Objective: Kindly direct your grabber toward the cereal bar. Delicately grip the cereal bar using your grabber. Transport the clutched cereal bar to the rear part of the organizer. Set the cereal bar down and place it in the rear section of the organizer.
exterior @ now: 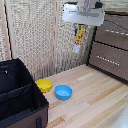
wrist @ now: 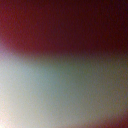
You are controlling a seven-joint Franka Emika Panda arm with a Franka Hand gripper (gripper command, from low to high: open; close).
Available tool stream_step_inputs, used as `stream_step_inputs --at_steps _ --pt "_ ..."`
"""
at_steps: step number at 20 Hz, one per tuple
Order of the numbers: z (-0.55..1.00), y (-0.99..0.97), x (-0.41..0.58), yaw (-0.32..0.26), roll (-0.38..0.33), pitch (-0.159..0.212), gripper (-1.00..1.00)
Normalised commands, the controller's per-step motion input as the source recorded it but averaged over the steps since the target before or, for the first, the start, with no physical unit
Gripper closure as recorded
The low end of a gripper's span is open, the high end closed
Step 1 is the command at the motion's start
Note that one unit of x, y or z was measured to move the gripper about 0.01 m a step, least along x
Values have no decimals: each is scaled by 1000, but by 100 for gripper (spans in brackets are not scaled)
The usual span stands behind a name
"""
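Gripping the cereal bar (exterior: 79,36), the grabber (exterior: 83,21) hung high above the wooden table (exterior: 95,97), the bar dangling upright beneath it in front of the wicker screen (exterior: 35,30). Well away from the bar, the organizer (exterior: 20,100) sat at the exterior view's left, with a yellow bowl (exterior: 44,84) and blue bowl (exterior: 63,92) just beside it. Only blur filled the wrist view.

A light wooden table (exterior: 95,100) carries a yellow bowl (exterior: 44,85), blue bowl (exterior: 63,92) and the black organizer (exterior: 20,97).
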Motion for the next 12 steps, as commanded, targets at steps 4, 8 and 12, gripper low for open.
stream_step_inputs --at_steps 4,8,12 --pt "271 811 173 -70 27 53 100" --pt "302 834 233 -62 21 47 100" --pt "315 829 261 -67 18 42 100"
